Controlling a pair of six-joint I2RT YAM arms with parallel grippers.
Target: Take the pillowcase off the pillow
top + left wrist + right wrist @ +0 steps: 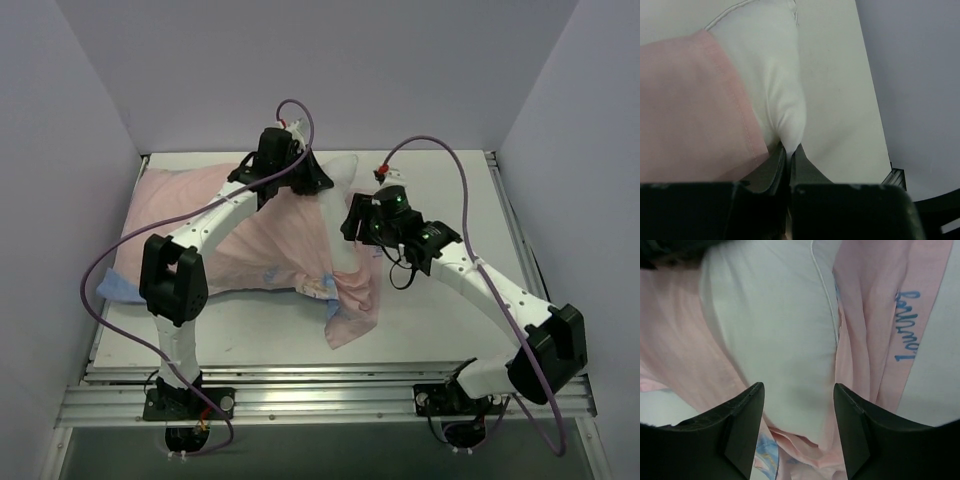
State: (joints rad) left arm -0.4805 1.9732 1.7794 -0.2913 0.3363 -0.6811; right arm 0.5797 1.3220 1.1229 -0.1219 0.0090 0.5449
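The pillowcase (195,215) lies turned pink side out across the table's left and middle, with a loose flap (350,300) near the front and a blue edge (112,287) at the left. The white pillow (338,172) sticks out of it at the back. My left gripper (316,183) is shut on a corner of the pillow (775,75), right beside the pillowcase hem (695,110). My right gripper (356,226) is open and hovers over the pillow (775,330) and the pink folds (875,340), its jaws wide apart and holding nothing (797,387).
The white table (450,180) is bare on the right. Grey walls close in at the back and both sides. Aluminium rails (330,395) run along the front edge by the arm bases. The table's back edge shows in the left wrist view (895,175).
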